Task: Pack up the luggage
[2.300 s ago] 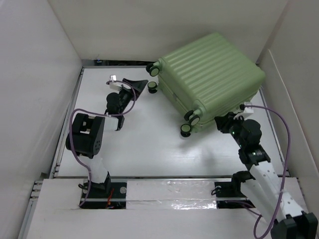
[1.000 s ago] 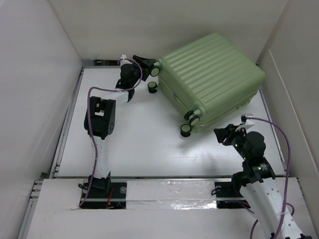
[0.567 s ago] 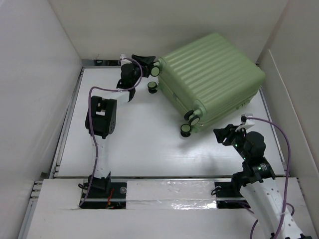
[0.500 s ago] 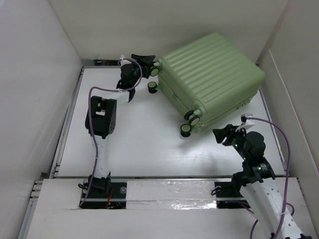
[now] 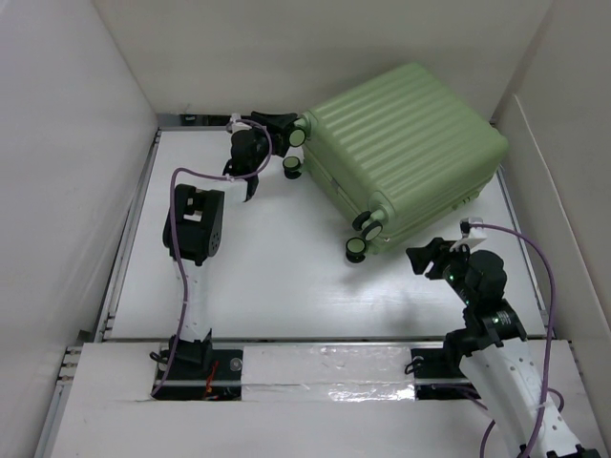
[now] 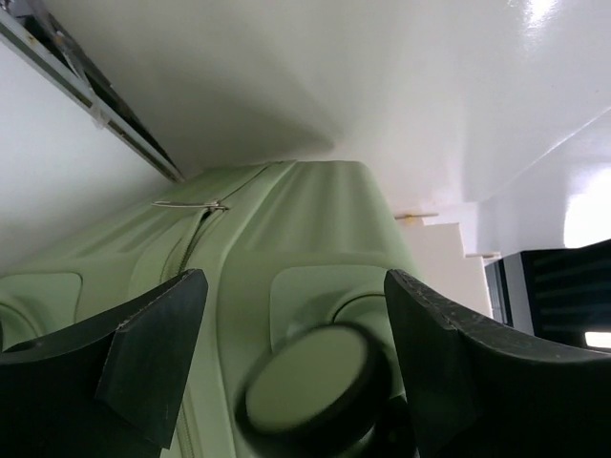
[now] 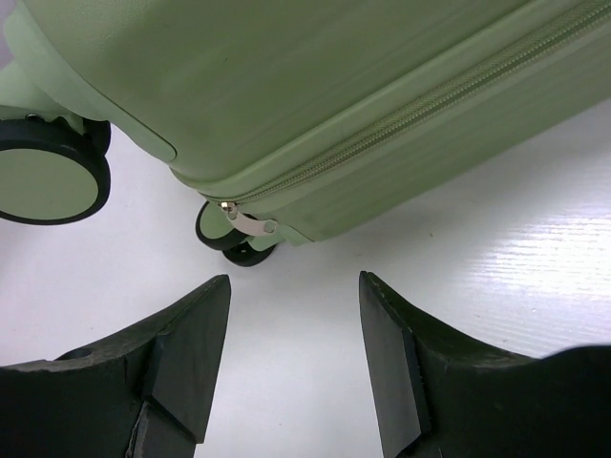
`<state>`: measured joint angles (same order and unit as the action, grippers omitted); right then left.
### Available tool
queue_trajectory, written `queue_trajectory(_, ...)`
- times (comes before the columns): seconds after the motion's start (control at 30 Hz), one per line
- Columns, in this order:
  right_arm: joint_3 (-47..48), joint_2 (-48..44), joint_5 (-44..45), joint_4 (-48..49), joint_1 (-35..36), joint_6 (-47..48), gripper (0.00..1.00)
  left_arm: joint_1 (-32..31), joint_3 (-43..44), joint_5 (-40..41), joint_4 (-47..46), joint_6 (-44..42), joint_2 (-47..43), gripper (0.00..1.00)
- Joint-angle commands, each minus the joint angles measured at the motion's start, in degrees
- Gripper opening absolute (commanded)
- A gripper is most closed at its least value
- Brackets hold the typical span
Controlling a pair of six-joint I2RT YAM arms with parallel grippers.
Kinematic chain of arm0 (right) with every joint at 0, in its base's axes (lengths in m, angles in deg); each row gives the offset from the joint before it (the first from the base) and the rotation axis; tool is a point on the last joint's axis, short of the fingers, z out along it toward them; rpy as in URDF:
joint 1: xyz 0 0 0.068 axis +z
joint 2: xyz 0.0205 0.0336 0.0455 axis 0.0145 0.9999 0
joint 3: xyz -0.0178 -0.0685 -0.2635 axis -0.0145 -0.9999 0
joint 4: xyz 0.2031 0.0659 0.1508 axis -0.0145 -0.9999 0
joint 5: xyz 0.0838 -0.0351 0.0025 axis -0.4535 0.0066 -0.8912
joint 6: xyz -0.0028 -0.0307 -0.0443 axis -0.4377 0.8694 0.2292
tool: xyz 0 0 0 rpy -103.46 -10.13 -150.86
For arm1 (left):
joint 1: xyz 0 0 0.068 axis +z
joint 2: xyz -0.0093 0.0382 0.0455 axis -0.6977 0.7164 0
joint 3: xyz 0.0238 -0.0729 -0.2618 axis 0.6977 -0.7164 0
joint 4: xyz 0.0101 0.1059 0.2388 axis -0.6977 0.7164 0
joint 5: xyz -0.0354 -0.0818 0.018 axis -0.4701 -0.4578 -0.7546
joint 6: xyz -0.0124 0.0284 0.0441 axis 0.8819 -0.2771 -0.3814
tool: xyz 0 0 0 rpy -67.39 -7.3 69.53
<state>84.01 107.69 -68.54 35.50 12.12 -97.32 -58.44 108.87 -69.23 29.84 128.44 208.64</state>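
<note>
The luggage point(image 5: 406, 153), a closed pale green hard-shell suitcase with a ribbed shell, lies flat at the far right of the table point(image 5: 267, 277), casters facing left. The left gripper point(image 5: 277, 122) has its fingers spread either side of the far caster point(image 6: 310, 393). The right gripper point(image 7: 291, 367) is spread and empty near the suitcase's near corner. Both wrist views resolve a metal zipper pull point(image 7: 250, 222).

One luggage point(image 5: 406, 143); four wheels point(image 5: 355, 248); two arms point(image 5: 196, 234).
</note>
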Motion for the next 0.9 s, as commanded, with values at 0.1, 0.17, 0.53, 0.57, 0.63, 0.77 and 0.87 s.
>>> queue_trajectory(0.1,-0.1,-1.2,-0.3,2.1,0.1,0.0,0.62,-0.2,1.2,0.4,-4.7,1.5,-2.4,0.68)
queue_trajectory(0.17,-0.1,-1.1,-0.2,2.3,0.1,0.0,0.63,-0.2,1.6,0.1,-4.1,2.2,-2.5,0.70)
queue_trajectory(0.53,0.2,-1.0,-0.3,2.2,0.1,0.1,0.63,-0.7,4.6,-0.2,-5.3,6.1,0.2,0.36)
queue_trajectory(0.57,0.1,-1.3,0.1,2.1,0.1,0.0,0.63,-0.7,5.2,0.1,-4.5,5.9,0.5,0.28)
queue_trajectory(0.63,0.1,-1.5,0.6,2.2,0.1,-0.2,0.63,-0.7,5.9,1.4,-3.4,4.6,0.3,0.07)
queue_trajectory(0.77,0.2,-0.8,4.4,2.7,0.1,-1.3,0.60,-0.7,-0.4,5.8,-6.8,0.0,-5.5,0.00)
queue_trajectory(0.87,0.9,0.9,5.2,5.1,0.1,-1.4,0.51,-0.2,-8.5,9.0,-11.1,-5.6,-11.8,0.00)
